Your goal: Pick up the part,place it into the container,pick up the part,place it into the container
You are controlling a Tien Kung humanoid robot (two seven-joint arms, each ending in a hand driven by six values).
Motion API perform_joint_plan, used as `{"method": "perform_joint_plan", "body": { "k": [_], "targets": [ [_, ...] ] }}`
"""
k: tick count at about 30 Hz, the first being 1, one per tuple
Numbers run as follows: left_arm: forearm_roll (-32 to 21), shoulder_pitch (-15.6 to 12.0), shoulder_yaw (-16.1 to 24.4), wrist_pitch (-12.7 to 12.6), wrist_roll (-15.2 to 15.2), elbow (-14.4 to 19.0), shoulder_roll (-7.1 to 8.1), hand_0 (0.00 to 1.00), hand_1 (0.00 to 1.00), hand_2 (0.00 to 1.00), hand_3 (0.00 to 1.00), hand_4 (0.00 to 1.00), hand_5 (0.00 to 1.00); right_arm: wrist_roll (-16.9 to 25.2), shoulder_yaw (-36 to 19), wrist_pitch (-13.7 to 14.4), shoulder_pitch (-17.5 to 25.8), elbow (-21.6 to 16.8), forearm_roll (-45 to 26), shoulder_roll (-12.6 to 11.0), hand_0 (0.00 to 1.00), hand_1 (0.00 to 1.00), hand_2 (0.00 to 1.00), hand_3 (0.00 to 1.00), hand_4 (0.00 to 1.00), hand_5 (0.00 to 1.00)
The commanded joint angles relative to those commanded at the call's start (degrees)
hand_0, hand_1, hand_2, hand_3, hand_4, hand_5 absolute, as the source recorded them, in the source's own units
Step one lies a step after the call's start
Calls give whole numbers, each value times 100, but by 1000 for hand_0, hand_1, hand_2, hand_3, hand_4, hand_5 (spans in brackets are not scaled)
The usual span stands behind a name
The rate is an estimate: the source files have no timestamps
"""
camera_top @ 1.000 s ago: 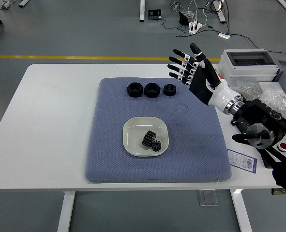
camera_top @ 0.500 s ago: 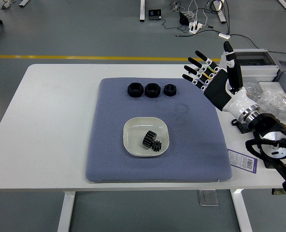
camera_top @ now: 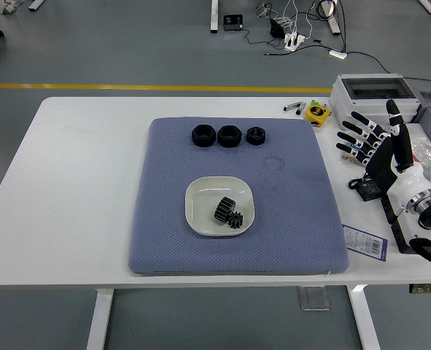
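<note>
Three black nut-like parts sit in a row on the blue-grey mat [camera_top: 230, 240], toward its twelve o'clock edge: the left part [camera_top: 202, 135], the middle part [camera_top: 228, 135] and the smaller right part [camera_top: 255, 135], close together but seemingly not touching. At the mat's centre lies the white container [camera_top: 219, 205], a shallow rounded-square dish, with two black gears [camera_top: 228, 212] leaning against each other in its four o'clock portion.

By my reading, no pick is left, as both gears are already in the dish and the right hand is withdrawing.

Off the mat, at three o'clock over the white table [camera_top: 76, 189], the right hand [camera_top: 375, 146] hovers with fingers spread and straight, holding nothing. No left hand is visible.
</note>
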State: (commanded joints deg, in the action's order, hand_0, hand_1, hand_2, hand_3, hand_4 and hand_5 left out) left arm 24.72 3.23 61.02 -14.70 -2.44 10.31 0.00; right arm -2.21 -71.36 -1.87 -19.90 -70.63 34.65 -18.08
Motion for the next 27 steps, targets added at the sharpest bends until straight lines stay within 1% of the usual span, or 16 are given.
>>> {"method": "perform_joint_plan", "body": {
  "k": [2, 3, 6, 11, 14, 20, 27],
  "targets": [
    [83, 37, 11, 0, -10, 0, 0, 716, 657, 625, 553, 591, 569, -82, -244, -167, 142, 83, 173, 106, 834, 796, 835, 881, 998, 998],
    [97, 49, 7, 1, -12, 0, 0, 715, 653, 623, 553, 589, 573, -93, -312, -206, 177, 101, 214, 129, 850, 821, 849, 882, 998, 998],
    [138, 84, -33, 17, -23, 0, 0, 715, 653, 623, 553, 589, 573, -18, -584, -289, 325, 108, 310, 228, 850, 821, 849, 882, 998, 998],
    [250, 101, 20, 33, -20, 0, 16, 715, 651, 622, 552, 588, 574, 50, -1061, -279, 645, 49, 350, 376, 858, 824, 847, 875, 998, 998],
    [286, 82, 142, 40, 8, 0, 64, 715, 651, 622, 552, 588, 574, 92, -1287, -251, 848, -37, 300, 407, 858, 824, 847, 875, 998, 998],
    [540, 66, 262, 31, -30, 0, 151, 715, 648, 624, 552, 587, 576, 186, -1545, -286, 1077, -145, 253, 430, 847, 818, 842, 863, 998, 998],
    [620, 12, 127, 75, -72, 0, 230, 713, 645, 620, 552, 584, 574, 273, -1771, -333, 1238, -242, 142, 529, 848, 812, 842, 859, 998, 998]
  ]
}}
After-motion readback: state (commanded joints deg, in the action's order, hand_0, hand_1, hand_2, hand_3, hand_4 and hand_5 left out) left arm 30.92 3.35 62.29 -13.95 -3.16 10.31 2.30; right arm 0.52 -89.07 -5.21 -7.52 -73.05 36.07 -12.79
